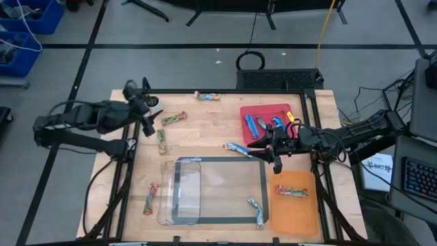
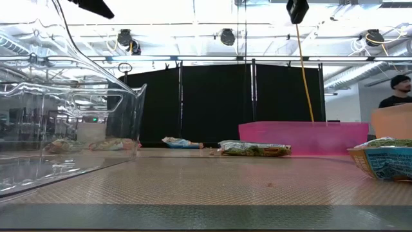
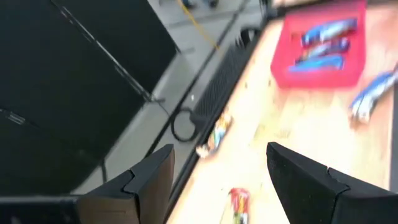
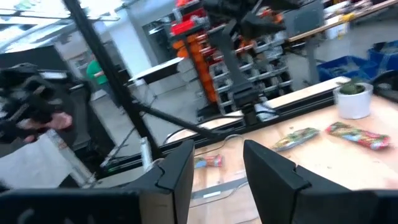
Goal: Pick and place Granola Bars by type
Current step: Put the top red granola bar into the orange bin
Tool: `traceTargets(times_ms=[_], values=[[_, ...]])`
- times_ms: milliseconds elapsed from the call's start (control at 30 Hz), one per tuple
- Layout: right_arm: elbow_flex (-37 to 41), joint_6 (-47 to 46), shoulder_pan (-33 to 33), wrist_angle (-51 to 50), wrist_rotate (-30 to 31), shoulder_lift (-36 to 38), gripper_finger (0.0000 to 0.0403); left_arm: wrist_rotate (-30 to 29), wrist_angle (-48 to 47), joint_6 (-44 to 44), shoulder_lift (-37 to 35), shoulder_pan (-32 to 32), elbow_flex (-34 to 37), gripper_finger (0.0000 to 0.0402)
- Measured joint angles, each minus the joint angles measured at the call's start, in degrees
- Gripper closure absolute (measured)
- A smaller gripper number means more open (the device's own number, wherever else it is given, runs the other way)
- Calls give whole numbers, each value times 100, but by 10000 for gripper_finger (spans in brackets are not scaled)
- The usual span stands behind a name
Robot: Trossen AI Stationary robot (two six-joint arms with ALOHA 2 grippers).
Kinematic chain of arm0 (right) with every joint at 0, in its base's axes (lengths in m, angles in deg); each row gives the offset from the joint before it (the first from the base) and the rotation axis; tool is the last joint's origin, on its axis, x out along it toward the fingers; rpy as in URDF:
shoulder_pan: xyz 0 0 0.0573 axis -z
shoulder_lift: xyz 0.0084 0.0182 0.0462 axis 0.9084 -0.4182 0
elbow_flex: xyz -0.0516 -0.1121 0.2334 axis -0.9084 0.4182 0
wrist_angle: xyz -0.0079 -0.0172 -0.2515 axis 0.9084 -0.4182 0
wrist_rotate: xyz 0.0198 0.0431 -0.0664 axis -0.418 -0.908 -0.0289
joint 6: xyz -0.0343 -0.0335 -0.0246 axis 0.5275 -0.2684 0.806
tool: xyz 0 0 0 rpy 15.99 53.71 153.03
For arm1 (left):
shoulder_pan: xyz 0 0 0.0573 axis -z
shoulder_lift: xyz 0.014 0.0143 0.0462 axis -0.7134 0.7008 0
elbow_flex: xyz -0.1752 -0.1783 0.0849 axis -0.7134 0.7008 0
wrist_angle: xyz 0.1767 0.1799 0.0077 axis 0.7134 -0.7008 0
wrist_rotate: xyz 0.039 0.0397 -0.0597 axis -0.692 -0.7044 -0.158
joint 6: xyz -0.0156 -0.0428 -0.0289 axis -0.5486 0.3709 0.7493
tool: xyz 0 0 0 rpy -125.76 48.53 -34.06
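Observation:
Granola bars lie scattered on the wooden table: a multicoloured one near the far edge (image 1: 208, 96), two tan-green ones (image 1: 174, 119) (image 1: 162, 141), a blue one (image 1: 239, 148), and others near the front (image 1: 151, 198) (image 1: 257, 210). Blue bars lie in the red tray (image 1: 265, 109), and a red-orange bar (image 1: 291, 191) lies on the orange tray (image 1: 300, 215). My left gripper (image 1: 147, 123) (image 3: 217, 162) hovers open over the table's far left. My right gripper (image 1: 263, 142) (image 4: 214, 165) hovers open by the red tray's near edge. Neither holds anything.
A clear plastic container (image 1: 181, 193) lies on a black-framed mat (image 1: 263, 179) at the table's middle front. A small white pot with a plant (image 1: 151, 100) (image 4: 353, 101) stands at the far left corner. A person (image 2: 396, 90) shows in the room beyond.

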Motion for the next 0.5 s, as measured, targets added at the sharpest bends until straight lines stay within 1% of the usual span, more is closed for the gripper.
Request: traceTargets(times_ms=[67, 200, 267, 333, 500], values=[[0, -8, 0, 11, 160, 0, 273, 316, -26, -235, 185, -303, -66, 146], [0, 152, 2, 28, 207, 0, 273, 851, -41, -566, 461, -838, -160, 146], [0, 293, 0, 19, 353, 0, 273, 973, -60, -665, 553, -1052, -166, 142], [0, 388, 3, 17, 474, 0, 273, 939, -213, -727, 644, -1266, -167, 133], [0, 558, 52, 0, 495, -2, 273, 1040, -1073, -725, 994, -1903, -168, 107]])
